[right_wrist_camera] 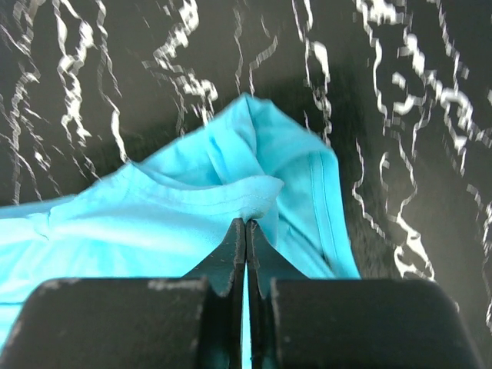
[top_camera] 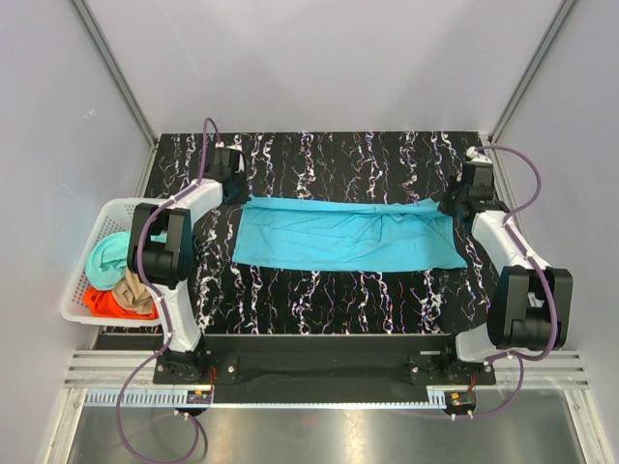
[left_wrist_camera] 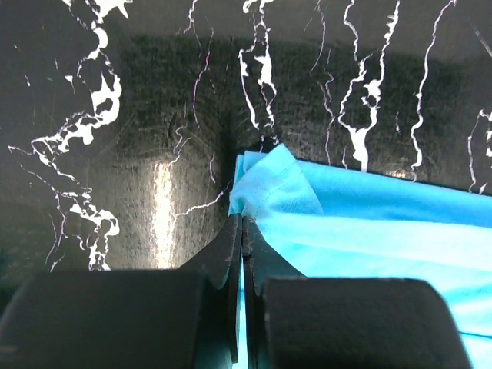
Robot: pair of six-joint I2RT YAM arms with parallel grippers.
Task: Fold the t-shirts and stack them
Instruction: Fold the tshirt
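At the left edge of the top view, the basket (top_camera: pixel 77 290) held three loose shirts in a heap: the mint shirt (top_camera: pixel 104 253), the tan shirt (top_camera: pixel 135 290) and the orange shirt (top_camera: pixel 100 303), none folded. Just right of it, our left claw (top_camera: pixel 235 188) was closed on the upper left corner of the cyan shirt (top_camera: pixel 348 237), which lay as a wide band across the middle of the table (top_camera: pixel 319 300), from centre left to centre right of the frame. At its upper right corner, our right claw (top_camera: pixel 453 205) was pinched shut on the cloth too. We judged this to be an early fold of the cyan shirt, with both upper corners gripped and the cloth lying fairly flat. The next move would call for letting go of both corners and leaving the cloth where it lies, so the fold line runs straight and the wrinkles right of centre do not bunch. The top view gave us the whole spread and the basket, but hid the jaws under the wrists. The wrist views supplied that: in each, the jaws met with bunched hem between the tips, and the right one showed a seamed edge curled over at the corner.
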